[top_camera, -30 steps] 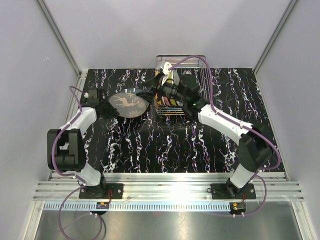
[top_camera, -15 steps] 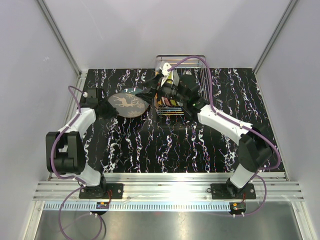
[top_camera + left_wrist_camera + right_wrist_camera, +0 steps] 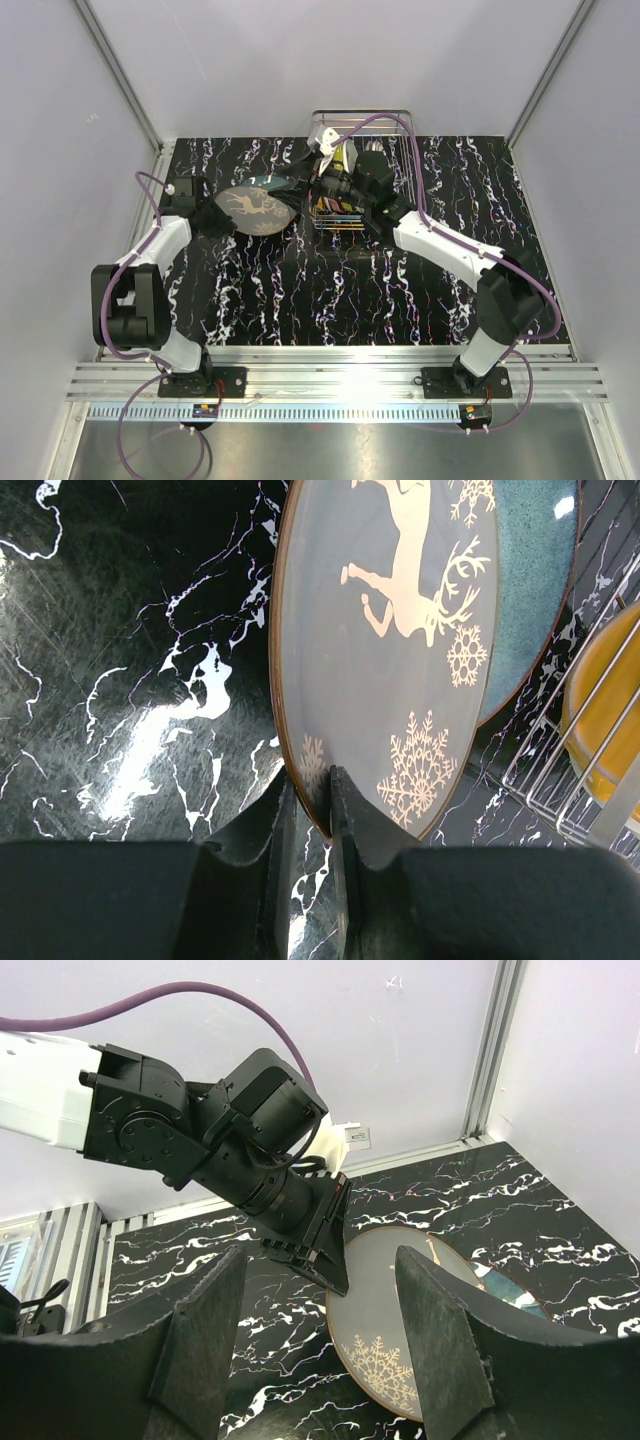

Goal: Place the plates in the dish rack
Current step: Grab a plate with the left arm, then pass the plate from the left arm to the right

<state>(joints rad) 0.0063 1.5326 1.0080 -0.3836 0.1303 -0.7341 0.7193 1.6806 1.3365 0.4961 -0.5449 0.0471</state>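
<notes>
A grey-brown plate with a deer (image 3: 255, 206) (image 3: 390, 650) (image 3: 400, 1332) lies tilted over a teal dark-rimmed plate (image 3: 532, 590) (image 3: 512, 1296). My left gripper (image 3: 221, 216) (image 3: 312, 780) is shut on the deer plate's near-left rim, one finger above it and one below. The held edge is raised off the table. My right gripper (image 3: 308, 183) (image 3: 320, 1260) stands open beside the plate's right edge, nothing between its fingers. The dish rack (image 3: 366, 118) (image 3: 560, 780) sits just to the right of it. Several plates (image 3: 336, 206) stand in it, among them an orange one (image 3: 600, 710).
The black marbled table (image 3: 330, 290) runs to white walls at the back and sides. An aluminium rail (image 3: 340, 372) holds the arm bases at the near edge. The right arm's purple cable (image 3: 400, 125) arcs over the rack.
The right gripper has edged a little left toward the deer plate. The left gripper keeps its hold on the rim and has barely moved.
</notes>
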